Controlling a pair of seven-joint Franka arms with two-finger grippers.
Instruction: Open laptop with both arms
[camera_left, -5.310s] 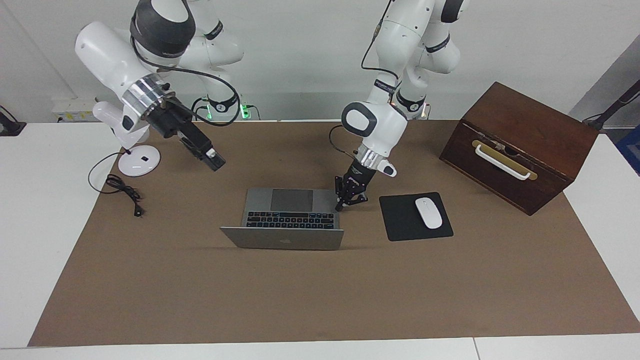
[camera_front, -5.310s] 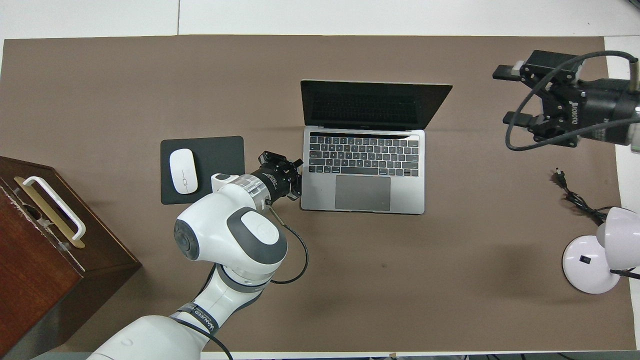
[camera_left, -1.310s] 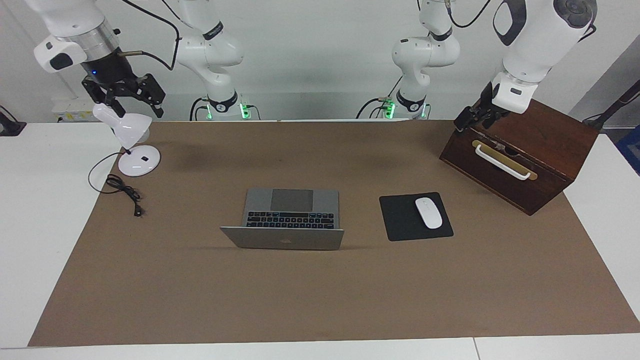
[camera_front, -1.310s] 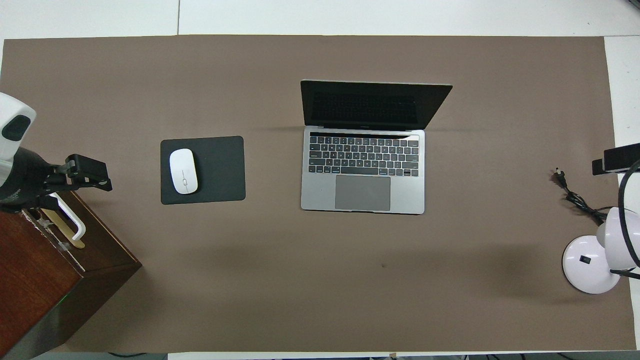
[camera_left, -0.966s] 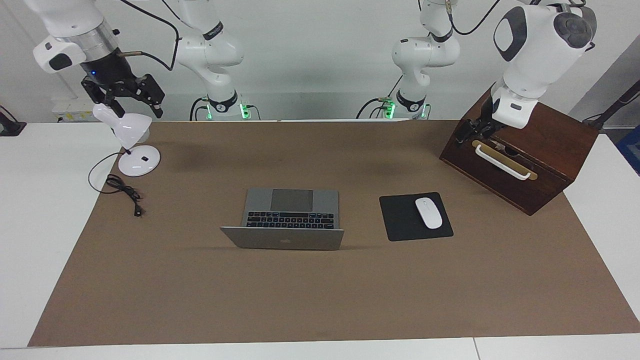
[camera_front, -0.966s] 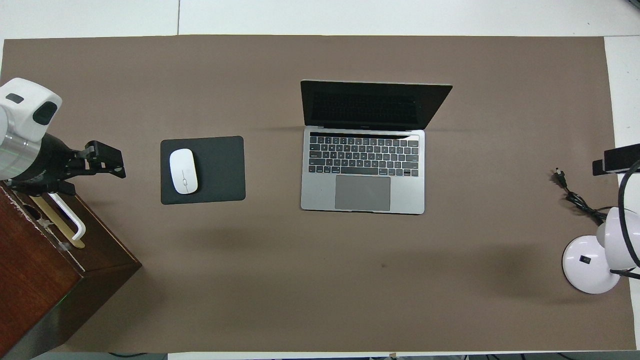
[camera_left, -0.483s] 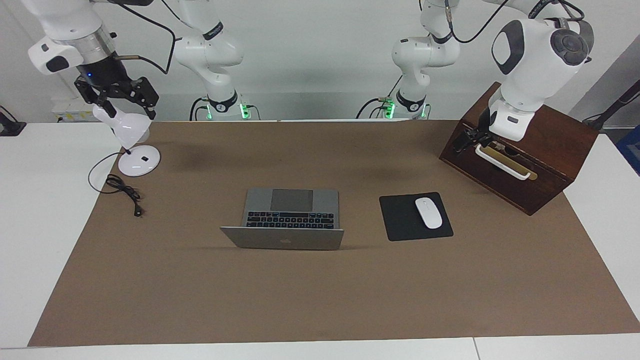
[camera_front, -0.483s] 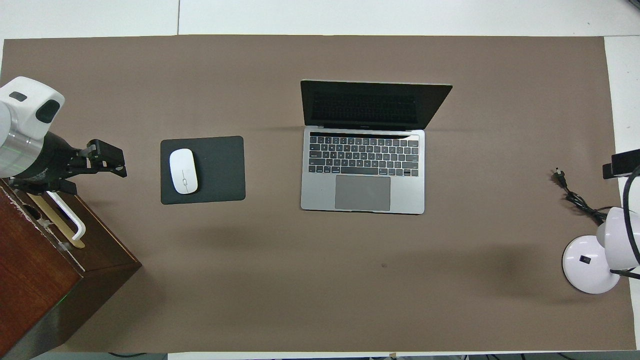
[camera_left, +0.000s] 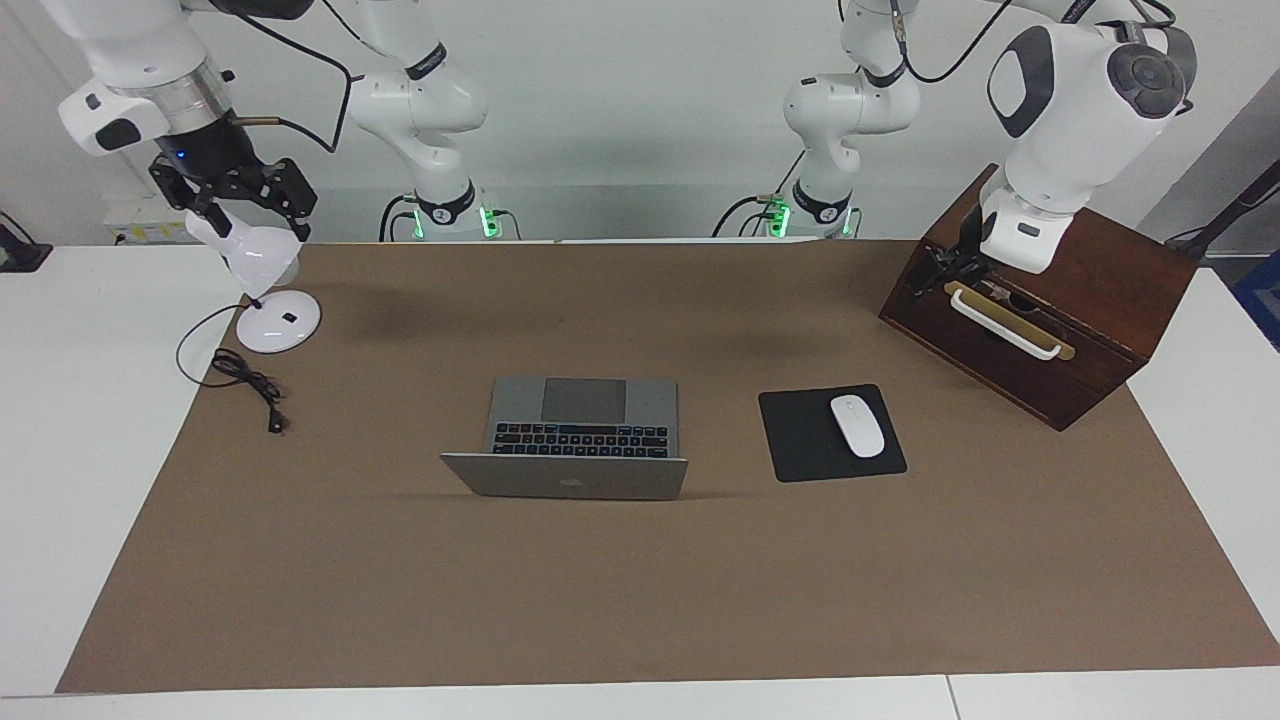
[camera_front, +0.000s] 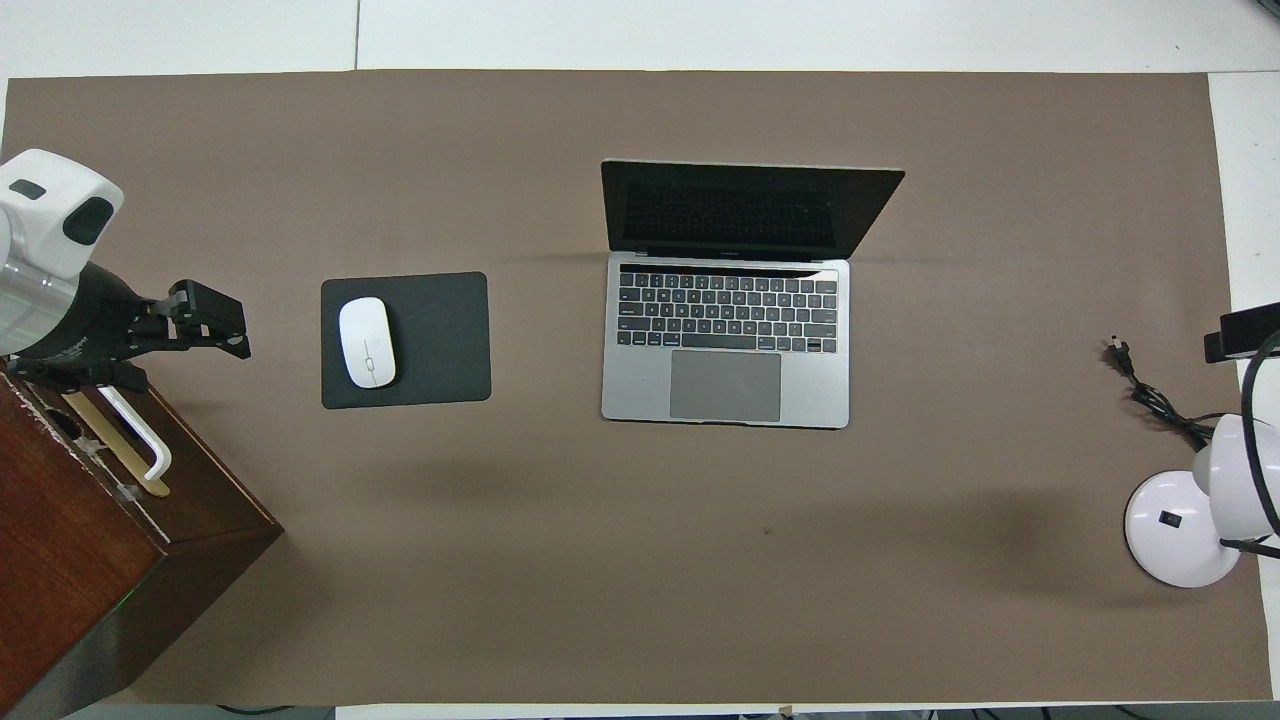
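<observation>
Laptop (camera_left: 572, 437) lies mid-worktop w/ lid up already, long axis running arm-to-arm, well apart from both tools: left tool (camera_left: 937, 268), open, empty, over wooden box (camera_left: 1040, 300); right tool (camera_left: 233, 192), fingers spread, empty, over lamp (camera_left: 257, 275); neither clearly nearer.

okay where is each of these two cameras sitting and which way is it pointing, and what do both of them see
Facing view: high across the table, facing the robots; both arms show in part, right gripper over the lamp, left gripper at the wooden box.
Overhead view: above the robots' end, looking steeply down; only the left gripper and a sliver of the right.
Shared: the open laptop, the mouse on its pad.
</observation>
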